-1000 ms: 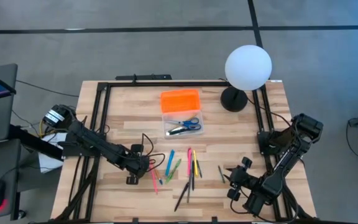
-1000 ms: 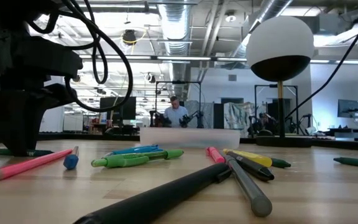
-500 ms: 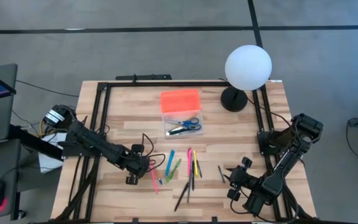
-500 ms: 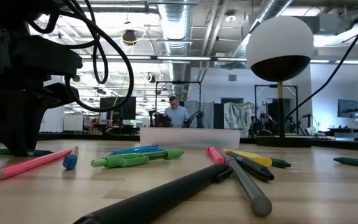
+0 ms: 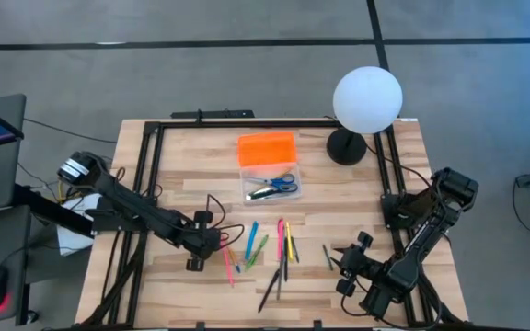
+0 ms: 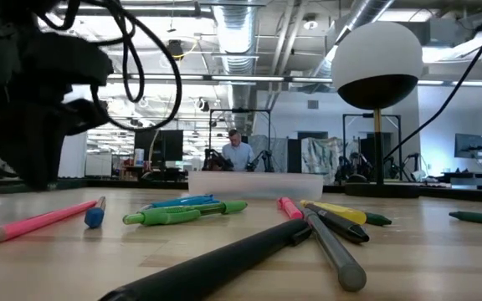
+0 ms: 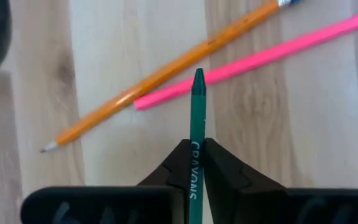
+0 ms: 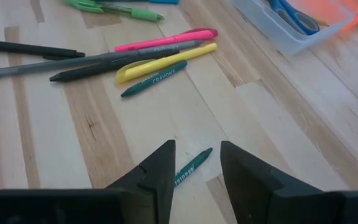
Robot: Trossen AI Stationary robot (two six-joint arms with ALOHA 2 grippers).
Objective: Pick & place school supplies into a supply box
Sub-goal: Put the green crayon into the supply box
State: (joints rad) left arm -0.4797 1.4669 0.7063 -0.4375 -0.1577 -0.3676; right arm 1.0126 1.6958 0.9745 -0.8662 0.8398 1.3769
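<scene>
A: Green crayon [image 7: 197,124], pinched between the left arm's fingers [image 7: 194,163] and pointing out ahead of them over a pink pencil [image 7: 253,61] and an orange pencil [image 7: 160,78] on the wooden counter [image 7: 278,137]. Why the grip at the shaft?

B: Probably to carry it lengthwise to the clear box [image 5: 271,186], well ahead of those fingers, with blue scissors [image 5: 274,185] inside and the orange lid [image 5: 267,148] beside it.

A: What changed in the last second?

B: The fingers closed tighter on the crayon, and the left arm looks lifted in the low view.

A: And the right arm?

B: Its fingers [image 8: 195,163] hang spread above another green crayon [image 8: 190,168], unmoved, with the other pens [image 8: 135,62] beyond.
</scene>
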